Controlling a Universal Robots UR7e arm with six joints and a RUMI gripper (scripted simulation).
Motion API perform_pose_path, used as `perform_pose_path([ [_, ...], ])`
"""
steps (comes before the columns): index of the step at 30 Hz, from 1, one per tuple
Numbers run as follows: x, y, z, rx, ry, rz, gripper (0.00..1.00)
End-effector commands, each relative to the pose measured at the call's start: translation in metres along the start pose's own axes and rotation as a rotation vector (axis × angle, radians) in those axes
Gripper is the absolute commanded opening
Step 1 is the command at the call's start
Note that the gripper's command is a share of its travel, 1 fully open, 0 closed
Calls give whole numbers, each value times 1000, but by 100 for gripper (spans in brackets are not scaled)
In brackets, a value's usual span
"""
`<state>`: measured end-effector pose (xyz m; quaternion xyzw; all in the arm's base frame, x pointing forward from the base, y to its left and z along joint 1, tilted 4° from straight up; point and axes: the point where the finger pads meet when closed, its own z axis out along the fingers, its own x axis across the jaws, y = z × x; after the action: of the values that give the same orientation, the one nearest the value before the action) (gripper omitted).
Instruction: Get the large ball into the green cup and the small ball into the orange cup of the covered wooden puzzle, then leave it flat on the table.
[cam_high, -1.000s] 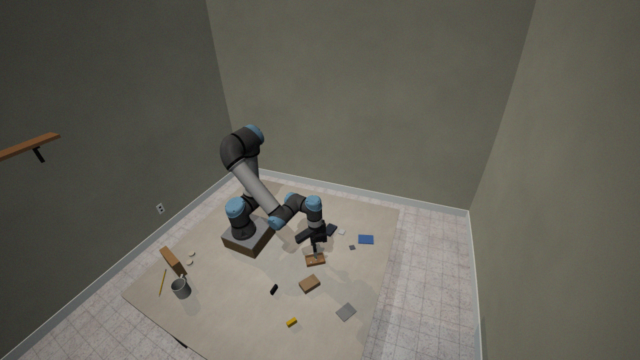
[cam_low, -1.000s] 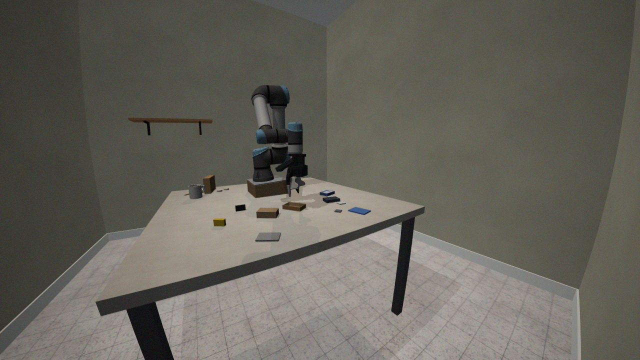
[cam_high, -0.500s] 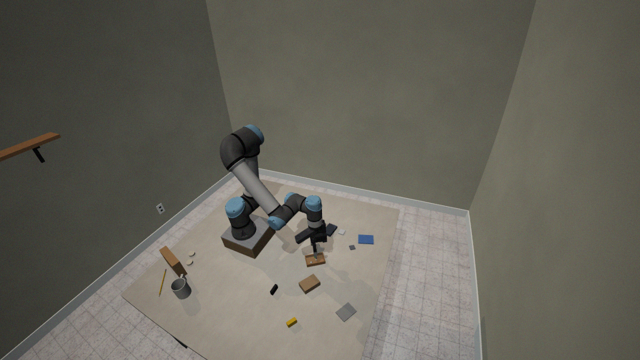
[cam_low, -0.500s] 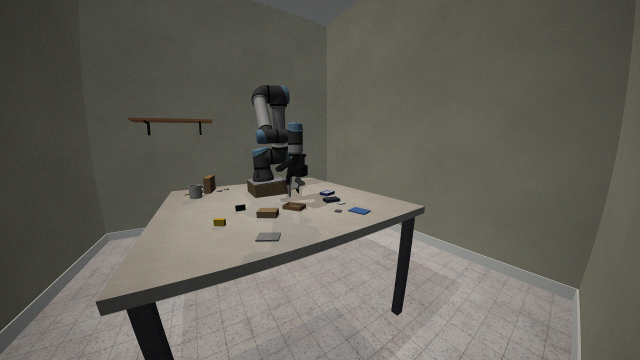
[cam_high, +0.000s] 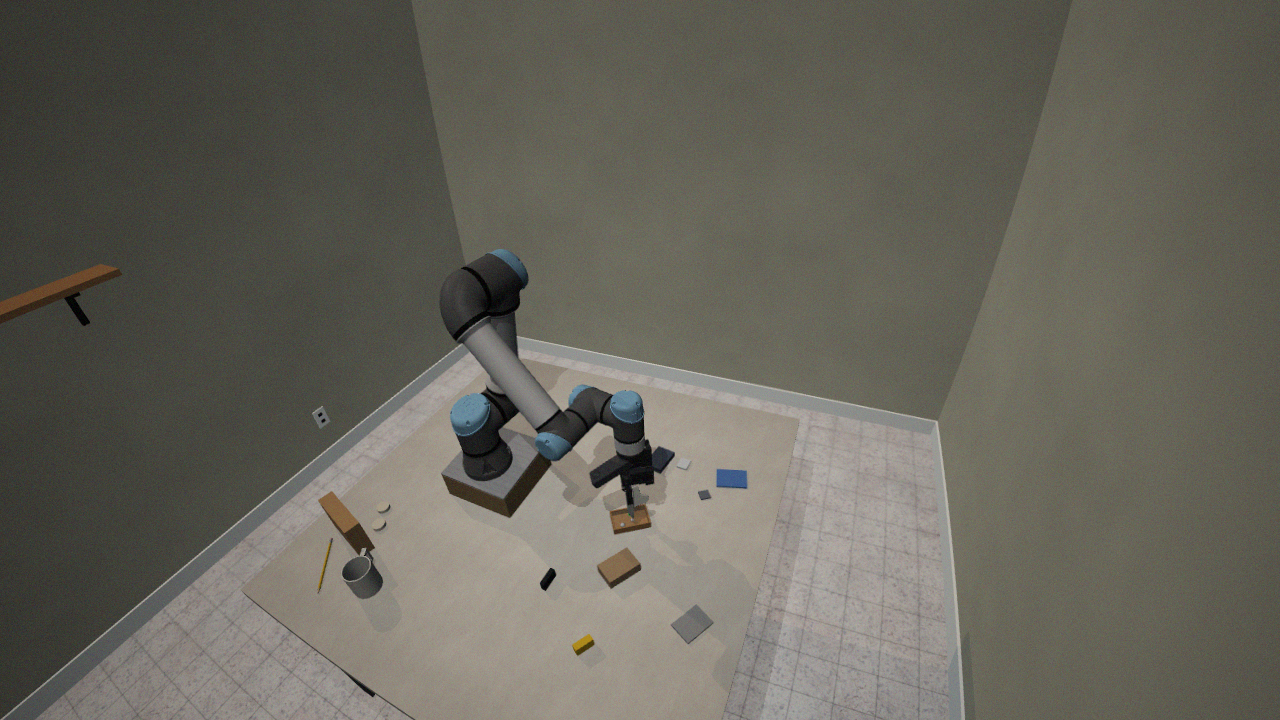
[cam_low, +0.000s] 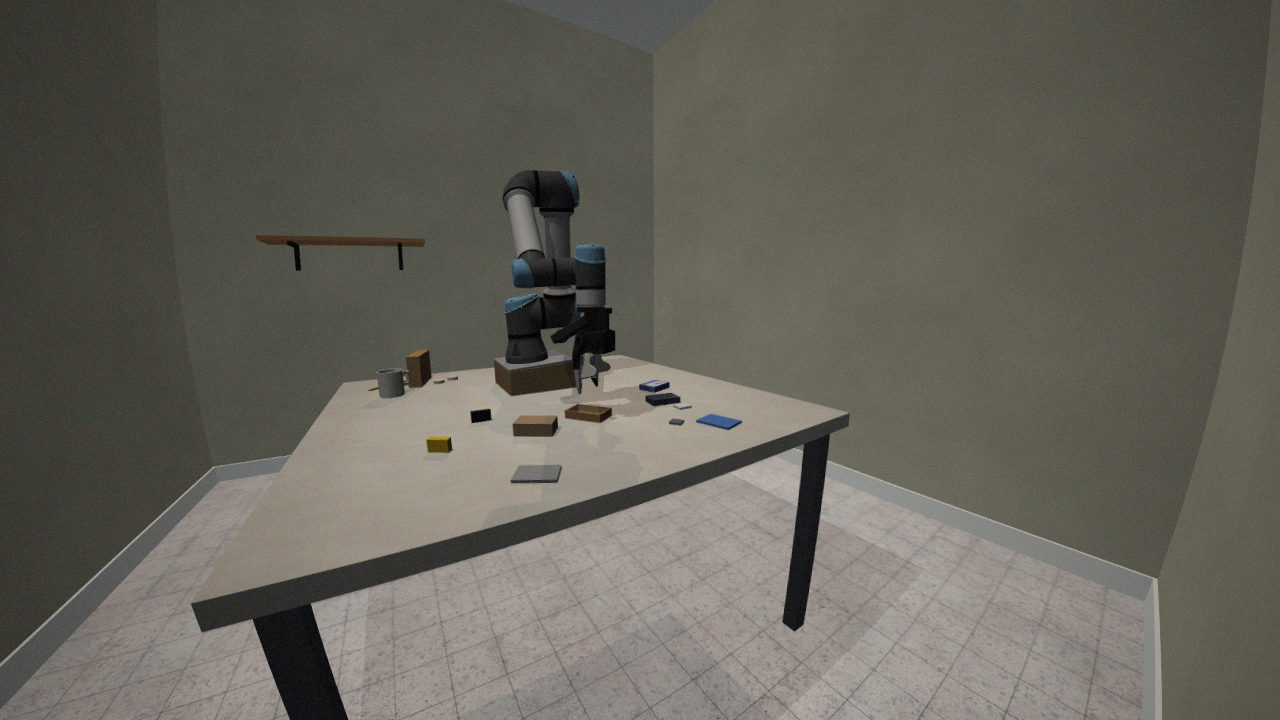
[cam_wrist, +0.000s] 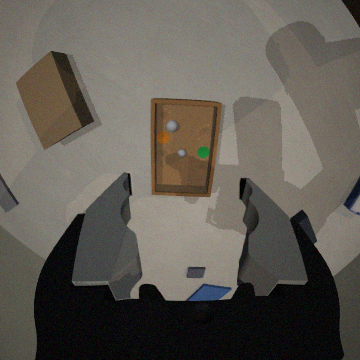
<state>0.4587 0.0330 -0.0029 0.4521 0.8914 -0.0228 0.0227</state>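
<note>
The wooden puzzle (cam_wrist: 185, 146) lies flat on the table, a shallow framed tray; it also shows in the top view (cam_high: 631, 520) and the exterior view (cam_low: 588, 412). Inside it the large ball rests just above the orange cup (cam_wrist: 163, 137), and the small ball lies left of the green cup (cam_wrist: 203, 152). My gripper (cam_wrist: 185, 177) hangs above the table just short of the puzzle's near end. Its fingers stand partly open, wider than the puzzle, with nothing between them.
A brown block (cam_wrist: 54, 97) lies to the puzzle's left. A blue tile (cam_high: 731, 478), small grey tiles (cam_high: 704, 494) and a dark pad (cam_high: 662, 458) lie to the right. A mug (cam_high: 361, 574), pencil (cam_high: 324, 564), black block (cam_high: 546, 578), yellow block (cam_high: 582, 643) and grey tile (cam_high: 691, 623) lie farther off.
</note>
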Motion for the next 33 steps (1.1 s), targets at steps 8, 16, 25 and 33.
perform_pose_path([
  [8, 0, 0, 0, -1, -1, 0, 55],
  [16, 0, 0, 0, -1, -1, 0, 55],
  [25, 0, 0, 5, -1, -1, 0, 55],
  [33, 0, 0, 17, -1, -1, 0, 55],
])
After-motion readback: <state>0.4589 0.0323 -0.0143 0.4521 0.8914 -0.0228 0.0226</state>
